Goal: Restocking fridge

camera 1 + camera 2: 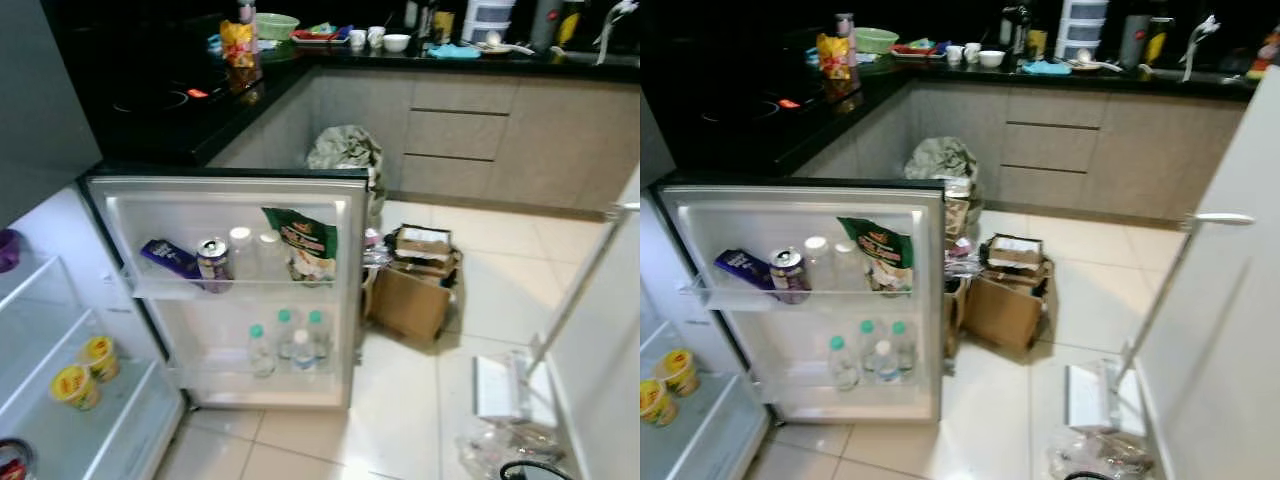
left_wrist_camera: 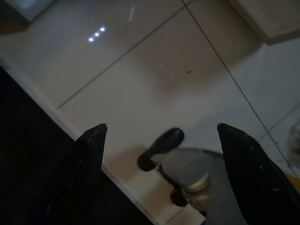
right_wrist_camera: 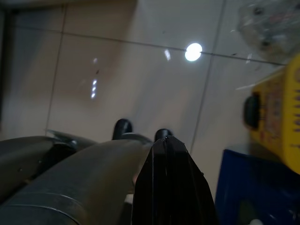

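Note:
The fridge door [image 1: 130,195] stands wide open in front of me. Its upper rack holds a purple snack pack [image 1: 168,257], a drink can [image 1: 213,262], two white-lidded bottles [image 1: 255,252] and a green chip bag [image 1: 305,240]. Several small water bottles [image 1: 290,340] stand in the lower rack. Two yellow cups [image 1: 88,370] sit on a shelf inside the fridge at the left. My left gripper [image 2: 161,136] hangs open over the tiled floor with nothing between its fingers. My right gripper [image 3: 166,143] hangs shut above the floor, next to a yellow item [image 3: 281,117] and a blue item [image 3: 253,187].
A cardboard box [image 1: 410,300] and a full bin bag [image 1: 345,150] sit on the floor right of the fridge door. A flat mop [image 1: 510,385] and a plastic bag [image 1: 500,450] lie by a white door [image 1: 1230,330]. The black counter [image 1: 180,110] carries a snack bag [image 1: 238,42].

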